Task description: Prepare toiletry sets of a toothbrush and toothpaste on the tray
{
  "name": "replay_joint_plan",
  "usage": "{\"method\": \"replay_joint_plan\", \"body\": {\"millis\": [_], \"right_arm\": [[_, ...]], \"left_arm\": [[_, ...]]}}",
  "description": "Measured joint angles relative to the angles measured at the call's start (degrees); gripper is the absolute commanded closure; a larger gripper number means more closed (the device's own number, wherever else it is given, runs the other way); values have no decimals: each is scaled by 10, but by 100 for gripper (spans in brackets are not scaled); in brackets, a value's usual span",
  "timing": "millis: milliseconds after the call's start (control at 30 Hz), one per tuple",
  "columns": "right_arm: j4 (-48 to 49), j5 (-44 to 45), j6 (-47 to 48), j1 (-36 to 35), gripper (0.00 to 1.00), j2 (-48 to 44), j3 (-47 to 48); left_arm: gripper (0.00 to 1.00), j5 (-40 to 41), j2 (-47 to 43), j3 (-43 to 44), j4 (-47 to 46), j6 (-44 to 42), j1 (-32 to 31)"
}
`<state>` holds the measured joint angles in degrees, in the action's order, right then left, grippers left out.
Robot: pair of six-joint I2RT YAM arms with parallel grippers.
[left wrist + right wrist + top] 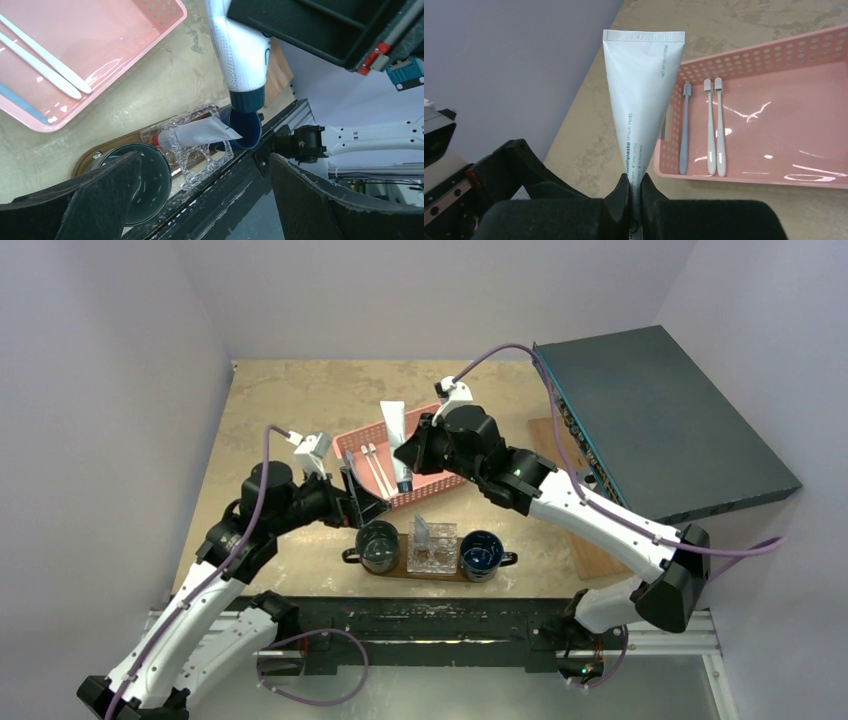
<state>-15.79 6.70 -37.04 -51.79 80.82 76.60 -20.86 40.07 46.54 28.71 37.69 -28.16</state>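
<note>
My right gripper [635, 182] is shut on the lower part of a white toothpaste tube [644, 100] and holds it in the air, crimped end up, beside the pink basket. In the top view the tube [393, 425] hangs over the basket, and its dark cap [246, 100] points down. Two white toothbrushes [715, 130] and a grey-blue one [684, 130] lie in the basket. The dark brown oval tray [403, 560] carries a dark cup [378, 545], a blue cup [481, 554] and a clear holder [432, 545] with a small tube [200, 132]. My left gripper [205, 200] is open and empty above the tray's left end.
The pink mesh basket [440, 480] sits behind the tray. A large dark grey box [660, 420] fills the right side, over a pale wooden board [600, 555]. The table's near edge and black rail [430, 615] run just in front of the tray.
</note>
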Motion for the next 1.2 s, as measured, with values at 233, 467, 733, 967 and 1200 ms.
{"method": "replay_joint_plan", "body": {"millis": [233,467,733,967,1200], "right_arm": [[-7,46,-31,-37,100,3,10],[-25,81,-58,-63,100,29,45],[-44,99,-66,-76,100,56,99],[-50,97,-70,-82,100,59,103],[-58,88,-71,-85,100,59,103]], "left_arm": [[0,-2,11,-7,-38,49,0],[0,-2,12,-7,-58,75,0],[4,-2,16,-7,-77,83,0],[20,-2,28,-7,-103,83,0],[47,-7,46,-8,-132,83,0]]}}
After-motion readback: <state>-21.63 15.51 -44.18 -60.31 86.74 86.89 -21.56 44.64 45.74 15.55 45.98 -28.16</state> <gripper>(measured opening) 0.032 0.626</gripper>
